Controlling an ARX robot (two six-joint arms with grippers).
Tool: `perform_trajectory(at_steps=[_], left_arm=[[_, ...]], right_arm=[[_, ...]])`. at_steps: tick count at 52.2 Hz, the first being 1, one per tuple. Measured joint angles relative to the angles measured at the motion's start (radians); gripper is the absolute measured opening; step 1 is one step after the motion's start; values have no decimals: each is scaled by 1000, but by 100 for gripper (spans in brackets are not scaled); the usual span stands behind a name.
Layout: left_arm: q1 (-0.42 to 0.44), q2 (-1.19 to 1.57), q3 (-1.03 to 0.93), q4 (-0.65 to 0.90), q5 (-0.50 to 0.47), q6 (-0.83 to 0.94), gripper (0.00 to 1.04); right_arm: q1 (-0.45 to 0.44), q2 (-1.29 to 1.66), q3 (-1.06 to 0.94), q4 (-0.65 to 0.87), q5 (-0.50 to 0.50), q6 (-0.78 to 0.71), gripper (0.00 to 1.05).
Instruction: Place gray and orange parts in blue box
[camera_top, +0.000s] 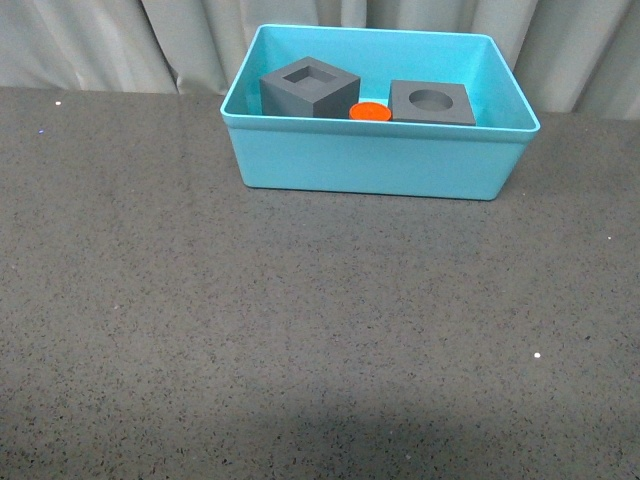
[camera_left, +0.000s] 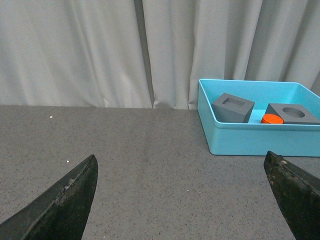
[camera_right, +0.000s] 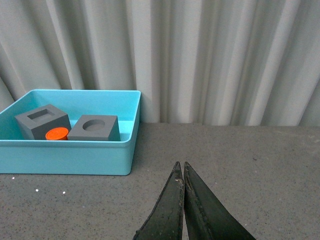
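Closest to me, through the wrist cameras, I see my left claw (camera_left: 182, 200) spread wide with nothing between its two dark fingers, and my right claw (camera_right: 182, 200) pressed together, tips touching and holding nothing. Both hang over the dark speckled worktop (camera_top: 300, 350), well apart from the box. Neither arm shows in my front camera. Further back on the worktop stands one blue box (camera_top: 370, 160), and I count three parts inside it: one gray cube with a square recess (camera_top: 308, 88) on the left, one gray cube with a round recess (camera_top: 432, 102) on the right, and one orange cylinder (camera_top: 370, 112) between them. Behind the box hangs a pale curtain (camera_top: 100, 40)
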Motion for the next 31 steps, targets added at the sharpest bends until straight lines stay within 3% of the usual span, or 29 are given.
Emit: perform_trajectory(at_steps=[31], left_arm=[[0, 0, 0, 0, 0, 0, 98]], right_arm=[[0, -285, 0, -270, -1, 0, 0]])
